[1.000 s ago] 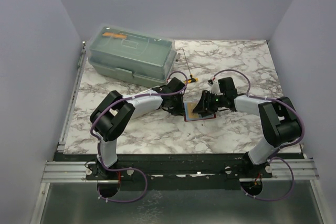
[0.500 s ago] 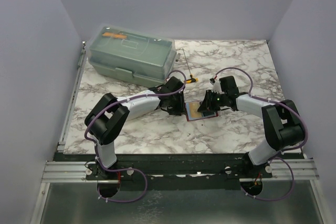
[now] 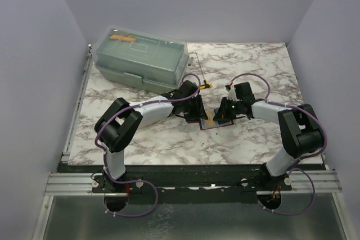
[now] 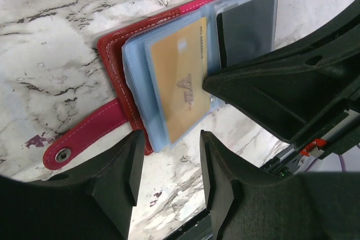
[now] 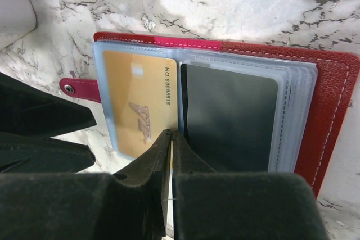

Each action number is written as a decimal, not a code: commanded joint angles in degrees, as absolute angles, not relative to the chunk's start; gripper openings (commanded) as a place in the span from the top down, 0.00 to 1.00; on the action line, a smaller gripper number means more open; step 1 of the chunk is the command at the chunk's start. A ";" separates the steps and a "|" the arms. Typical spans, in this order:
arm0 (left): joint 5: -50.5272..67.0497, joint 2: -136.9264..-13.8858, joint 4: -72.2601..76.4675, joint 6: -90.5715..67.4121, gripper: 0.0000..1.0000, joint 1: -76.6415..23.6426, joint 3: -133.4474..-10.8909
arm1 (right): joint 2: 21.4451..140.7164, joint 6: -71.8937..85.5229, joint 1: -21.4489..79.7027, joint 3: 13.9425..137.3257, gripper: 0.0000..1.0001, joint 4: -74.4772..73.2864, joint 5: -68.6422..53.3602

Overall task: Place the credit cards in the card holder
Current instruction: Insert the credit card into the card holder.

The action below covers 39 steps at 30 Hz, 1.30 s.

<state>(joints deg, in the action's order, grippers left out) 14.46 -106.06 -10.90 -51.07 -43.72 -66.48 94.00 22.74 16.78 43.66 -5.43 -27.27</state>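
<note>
Red leather card holder (image 3: 209, 121), open flat on the marble table (image 3: 140, 139), midway between both arms.

From the overhead camera only: a grey-green lidded box (image 3: 140, 57) far back on the left and a small yellow-handled tool (image 3: 205, 84) just behind the two grippers. Cards too small to make out from there.

From both wrists: the holder's strap (image 4: 84, 139) with its metal snap, lying out across the marble.

From both wrist cameras: clear plastic sleeves, a gold card (image 5: 138, 105) on one page, a dark credit card (image 5: 230, 116) on the other, side by side at the fold. Printed number on the gold card clearest from the right wrist.

Left gripper (image 4: 169, 155) released, fingers well apart over bare marble just off the holder's edge. Near the gold card, gripping nothing.

Right gripper (image 5: 170, 139) clenched, fingers closed to a hairline slit. Tips down on the sleeves, right at the seam between gold card and dark card, the dark card just beside them. Pinching a sleeve edge or merely pressing: cannot tell.
</note>
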 commanded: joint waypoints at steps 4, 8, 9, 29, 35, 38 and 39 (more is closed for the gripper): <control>14.77 -107.49 -6.30 -52.65 0.50 -43.55 -67.23 | 95.96 23.03 16.52 42.31 0.93 -3.87 -25.02; 14.83 -107.89 -5.77 -52.84 0.50 -43.60 -67.35 | 96.27 22.97 16.48 42.55 0.94 -3.86 -25.23; 14.70 -107.83 -5.58 -52.92 0.50 -43.67 -67.21 | 96.41 22.95 16.50 42.55 0.94 -3.94 -25.25; 14.50 -110.98 -5.54 -52.92 0.51 -43.76 -68.00 | 96.60 23.03 16.50 42.63 0.96 -3.87 -25.67; 14.67 -110.86 -5.19 -52.85 0.59 -44.10 -69.17 | 96.62 23.29 16.51 42.44 0.96 -3.61 -25.92; 14.68 -110.54 -5.10 -52.80 0.65 -44.47 -69.92 | 96.40 23.46 16.51 42.55 0.96 -3.98 -26.03; 14.68 -110.36 -5.11 -52.75 0.67 -44.58 -70.14 | 96.22 23.41 16.52 42.68 0.96 -4.27 -25.99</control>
<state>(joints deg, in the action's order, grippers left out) 14.50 -109.93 -6.11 -52.93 -43.75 -67.66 94.72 23.59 16.49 43.33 -4.12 -27.62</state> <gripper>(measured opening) 0.371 0.037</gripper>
